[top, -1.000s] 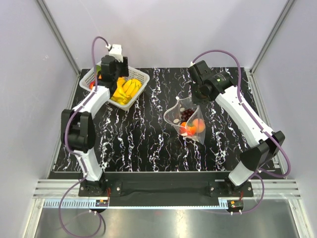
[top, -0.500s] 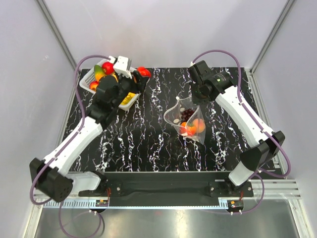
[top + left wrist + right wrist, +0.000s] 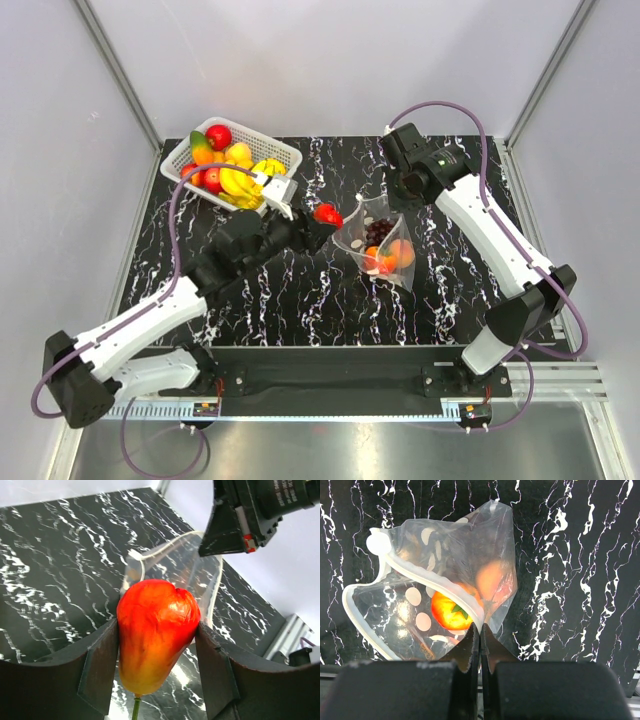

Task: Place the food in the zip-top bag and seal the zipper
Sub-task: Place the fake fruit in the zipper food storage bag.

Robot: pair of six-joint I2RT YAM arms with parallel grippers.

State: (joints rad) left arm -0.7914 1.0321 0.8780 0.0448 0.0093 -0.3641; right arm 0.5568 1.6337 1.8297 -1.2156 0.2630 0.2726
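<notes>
My left gripper (image 3: pixel 322 218) is shut on a red-orange pear-shaped fruit (image 3: pixel 156 630), also seen in the top view (image 3: pixel 327 214), held just left of the bag's mouth. The clear dotted zip-top bag (image 3: pixel 378 245) stands open mid-table, with a grape bunch (image 3: pixel 378 231), a peach (image 3: pixel 400 251) and an orange-red fruit (image 3: pixel 451 611) inside. My right gripper (image 3: pixel 480 630) is shut on the bag's zipper rim (image 3: pixel 440 587) and holds the mouth up and open. The bag also shows in the left wrist view (image 3: pixel 185 567).
A white lattice basket (image 3: pixel 283 154) at the back left holds bananas (image 3: pixel 240 182), a red apple (image 3: pixel 218 137) and other fruits. The right arm's wrist (image 3: pixel 250 510) hangs above the bag. The table is black marble with metal frame rails around it.
My left arm has lifted the red-orange fruit out of the basket and carried it right and forward to the bag's mouth. The right arm and the bag have stayed put.
</notes>
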